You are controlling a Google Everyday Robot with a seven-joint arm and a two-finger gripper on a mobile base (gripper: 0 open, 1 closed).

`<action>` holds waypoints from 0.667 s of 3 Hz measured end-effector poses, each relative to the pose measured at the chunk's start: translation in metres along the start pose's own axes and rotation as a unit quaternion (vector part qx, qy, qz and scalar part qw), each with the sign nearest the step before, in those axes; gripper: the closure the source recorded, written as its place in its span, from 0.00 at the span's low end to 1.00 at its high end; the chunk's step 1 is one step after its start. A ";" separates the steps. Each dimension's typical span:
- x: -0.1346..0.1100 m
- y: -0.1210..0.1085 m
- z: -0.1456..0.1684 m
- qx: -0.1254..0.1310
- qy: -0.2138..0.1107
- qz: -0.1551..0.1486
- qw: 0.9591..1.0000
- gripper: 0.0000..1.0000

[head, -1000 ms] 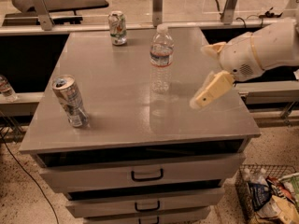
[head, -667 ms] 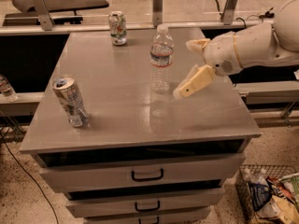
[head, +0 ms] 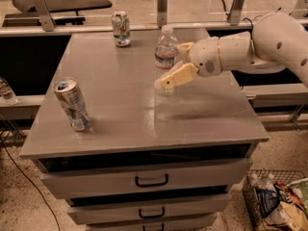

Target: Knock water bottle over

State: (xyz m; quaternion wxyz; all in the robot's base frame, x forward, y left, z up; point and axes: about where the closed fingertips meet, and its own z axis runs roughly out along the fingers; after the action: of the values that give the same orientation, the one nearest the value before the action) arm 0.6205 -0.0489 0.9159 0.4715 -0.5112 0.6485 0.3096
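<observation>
The water bottle [head: 166, 57] stands upright in the upper middle of the frame, toward the far side of the grey cabinet top [head: 120, 100], white cap up; nothing shows it tipping, so the knock itself is not yet done. The approach looks nearly complete. The gripper [head: 172, 64] reaches in from the right of the frame at the end of the white arm [head: 269, 42], its 2 tan fingers spread apart and grasping nothing. The lower finger crosses in front of the bottle's lower half, and the upper finger sits just right of the bottle's shoulder. Whether either finger actually presses on the plastic I cannot tell. What seems left is closing the fingers on the bottle and tipping it past its balance point, then a check that it lies flat on the top and has not rolled off.

On writing: the bottle carries a narrow white label with a red band, but no word on it can be read. The silver can [head: 72, 105] at the left of the frame, leaning slightly, shows dark print that is illegible. The green-and-white can [head: 121, 29] at the upper left of the top has printed patterning, also unreadable. Both cans stand well apart from the bottle and the gripper
</observation>
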 end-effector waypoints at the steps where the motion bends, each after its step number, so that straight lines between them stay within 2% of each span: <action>1: -0.001 -0.011 0.009 0.000 -0.023 0.018 1.000 0.41; 2: -0.010 -0.030 0.001 0.020 -0.032 0.010 0.999 0.63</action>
State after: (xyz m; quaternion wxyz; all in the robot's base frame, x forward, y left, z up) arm 0.6495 -0.0531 0.9276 0.4990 -0.4851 0.6444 0.3169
